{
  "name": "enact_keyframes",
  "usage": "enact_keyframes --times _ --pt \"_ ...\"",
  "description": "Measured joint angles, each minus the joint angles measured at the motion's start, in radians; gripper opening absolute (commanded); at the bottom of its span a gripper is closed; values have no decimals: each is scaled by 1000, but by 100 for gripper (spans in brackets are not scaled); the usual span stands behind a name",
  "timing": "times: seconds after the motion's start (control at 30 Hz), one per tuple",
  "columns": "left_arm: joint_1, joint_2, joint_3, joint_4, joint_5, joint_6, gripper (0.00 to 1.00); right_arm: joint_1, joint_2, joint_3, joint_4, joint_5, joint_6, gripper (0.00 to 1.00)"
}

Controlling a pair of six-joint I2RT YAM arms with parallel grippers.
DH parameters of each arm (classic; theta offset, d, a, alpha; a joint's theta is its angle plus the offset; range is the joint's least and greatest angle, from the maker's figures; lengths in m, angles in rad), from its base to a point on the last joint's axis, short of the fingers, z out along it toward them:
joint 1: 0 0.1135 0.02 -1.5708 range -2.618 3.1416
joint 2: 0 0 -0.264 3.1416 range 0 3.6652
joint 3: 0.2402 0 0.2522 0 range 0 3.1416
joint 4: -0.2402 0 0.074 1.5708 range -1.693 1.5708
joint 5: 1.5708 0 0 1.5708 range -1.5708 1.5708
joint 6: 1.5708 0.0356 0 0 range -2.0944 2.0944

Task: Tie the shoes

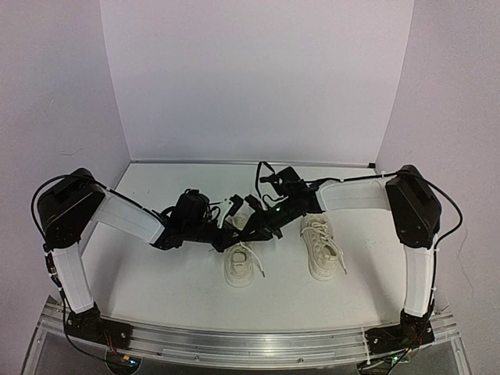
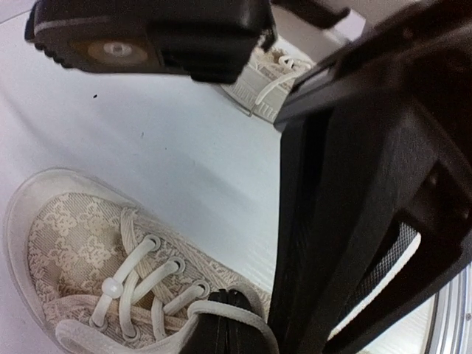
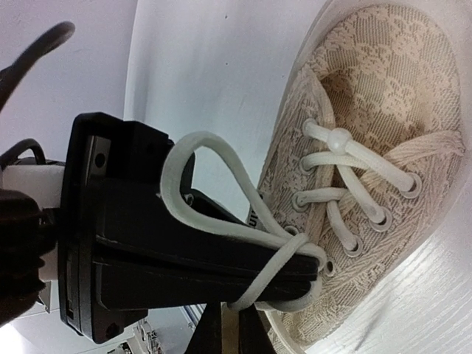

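Two cream-white sneakers stand side by side. The left shoe point(image 1: 238, 264) lies under both grippers, and the right shoe point(image 1: 321, 245) stands apart beside it. My left gripper point(image 1: 233, 209) is shut at the left shoe's collar point(image 2: 225, 324), with a white lace loop point(image 3: 184, 158) running over its fingers point(image 3: 221, 258). A lace strand wraps round those fingers and ends at my right gripper point(image 3: 226, 328), which looks shut on it just below. The right gripper point(image 1: 256, 223) fills the right of the left wrist view point(image 2: 354, 184). The left shoe's laced front point(image 3: 383, 96) shows clearly.
The white tabletop point(image 1: 156, 273) is enclosed by lilac walls point(image 1: 258, 78) at the back and sides. An aluminium rail point(image 1: 250, 344) runs along the near edge. The right shoe also shows at the top of the left wrist view point(image 2: 276, 70).
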Motion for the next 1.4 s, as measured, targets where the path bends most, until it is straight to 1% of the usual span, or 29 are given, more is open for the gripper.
enact_keyframes --times 0.23,0.37,0.43,0.5,0.73,0.9,1.1,1.4 --pt "14 13 -11 89 25 -53 0 5 -9 -20 1 -31 2 17" --pt "18 22 -11 96 32 -57 0 -7 -33 -24 -3 -40 2 20" --pt "18 22 -11 95 37 -54 0 -24 -55 -24 -6 -42 1 24" --pt "18 22 -12 94 41 -48 0 -48 -82 -25 -7 -43 1 25" --pt "18 22 -12 86 49 -27 0 -112 -136 -26 -7 -25 2 22" --pt "18 22 -12 77 51 -10 0 -105 -127 -37 -24 -7 5 20" --pt "18 22 -11 76 52 2 0 -99 -86 -37 -30 8 16 14" --pt "18 22 -11 67 57 16 0 -91 -40 -37 -35 37 21 13"
